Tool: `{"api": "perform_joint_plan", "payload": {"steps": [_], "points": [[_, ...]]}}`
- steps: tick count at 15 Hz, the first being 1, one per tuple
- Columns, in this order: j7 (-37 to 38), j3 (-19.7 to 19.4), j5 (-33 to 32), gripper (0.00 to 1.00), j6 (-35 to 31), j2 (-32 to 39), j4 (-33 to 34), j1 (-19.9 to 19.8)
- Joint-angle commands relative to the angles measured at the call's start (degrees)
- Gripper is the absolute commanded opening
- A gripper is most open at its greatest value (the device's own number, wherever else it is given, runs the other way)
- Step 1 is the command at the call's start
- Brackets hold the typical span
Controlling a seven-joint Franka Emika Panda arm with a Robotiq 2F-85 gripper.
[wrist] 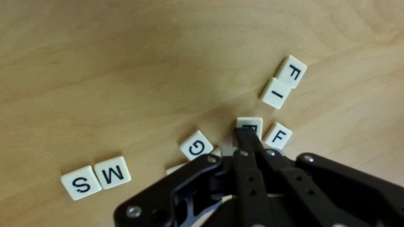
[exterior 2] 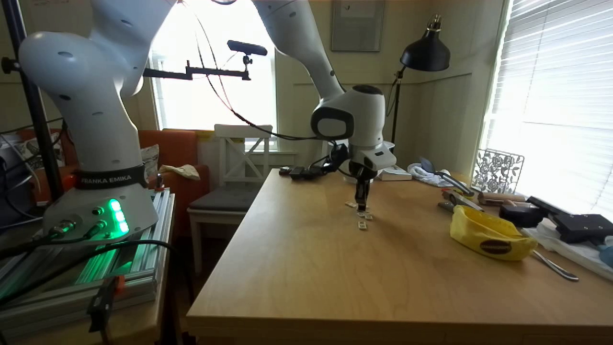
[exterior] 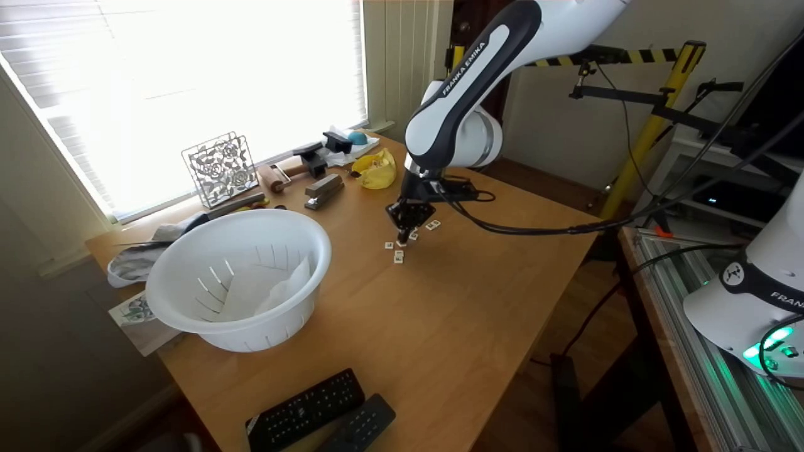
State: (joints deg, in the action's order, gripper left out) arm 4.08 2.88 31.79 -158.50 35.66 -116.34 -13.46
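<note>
Wrist view: the gripper (wrist: 247, 131) stood with its fingers pressed together, no object visible between them. Their tips overlapped a partly covered tile (wrist: 249, 121); whether they bore on its face or stopped just above could not be determined. The smaller-looking F tile (wrist: 278, 135) lay just beside it. The I tile (wrist: 276, 93) and an upper F tile (wrist: 291, 71), touching each other, lay near. The G tile (wrist: 196, 145) lay on the opposite side; the S tile (wrist: 81, 183) and M tile (wrist: 112, 172) lay together, well apart. In both exterior views the fingers pointed down at the tabletop (exterior 2: 297, 268).

Assessment: the step in hand appeared to be nudging the covered tile, not pinching it. Good execution called for light downward pressure, centred contact and a slow, straight stroke; off-centre contact would likely have spun it. Clearance to its nearest neighbour was slight, so sideways sweep warranted restraint.
</note>
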Motion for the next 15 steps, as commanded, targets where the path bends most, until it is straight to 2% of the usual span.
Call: {"api": "perform_joint_plan", "payload": {"steps": [1, 15], "points": [[1.7, 1.0, 0.7, 0.0, 2.1, 1.7, 2.2, -1.1], [6.5, -0.2, 3.1, 0.0, 9.9, 3.2, 6.1, -1.1]]}}
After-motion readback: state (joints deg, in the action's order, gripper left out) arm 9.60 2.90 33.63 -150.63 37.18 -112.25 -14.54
